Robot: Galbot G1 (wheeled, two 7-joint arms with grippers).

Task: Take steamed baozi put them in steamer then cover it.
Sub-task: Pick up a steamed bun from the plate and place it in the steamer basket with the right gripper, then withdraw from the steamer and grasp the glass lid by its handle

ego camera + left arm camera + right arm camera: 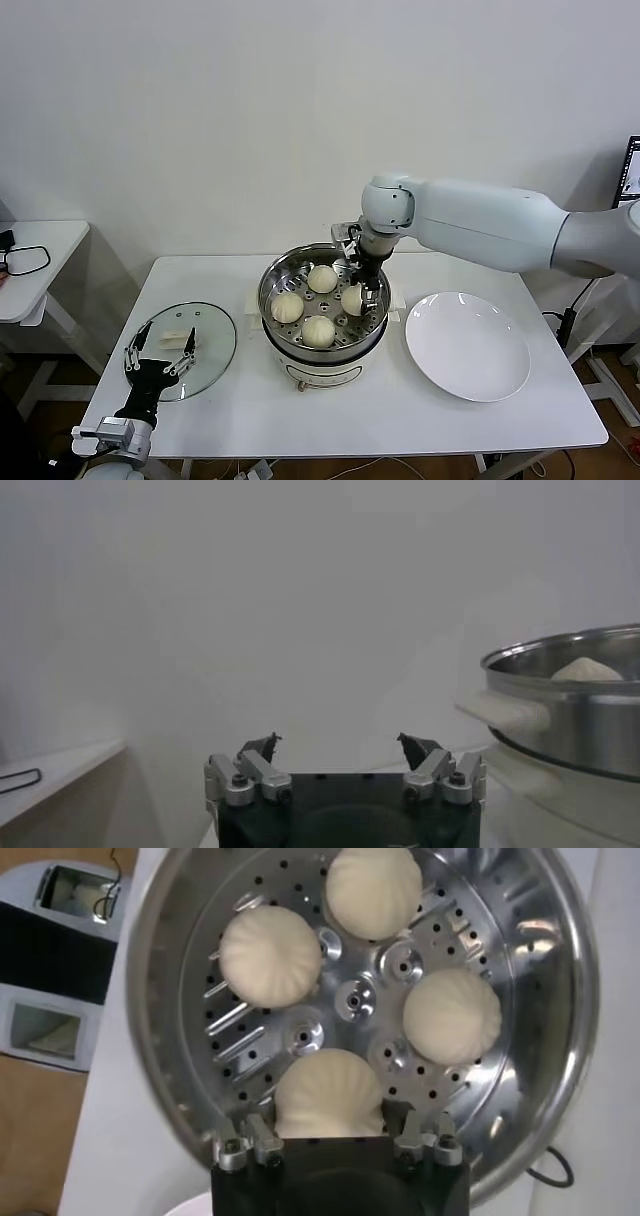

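Observation:
The steamer [272, 283] stands mid-table, a shiny steel pot with a perforated tray [350, 1003] on a white base. Four cream-white baozi lie in it. Three sit free [322, 278] [287, 307] [318, 331]. The fourth baozi [350, 299] is on the right side of the tray. My right gripper [358, 288] reaches down into the pot. In the right wrist view the gripper [328, 1123] has its fingers against both sides of that baozi [328, 1088]. My left gripper [160, 352] hovers open and empty over the glass lid [210, 345].
The glass lid with its white handle [176, 337] lies flat on the table's left. A white plate [467, 345] lies right of the steamer. In the left wrist view the steamer [570, 720] shows to one side. A small side table [40, 260] stands at far left.

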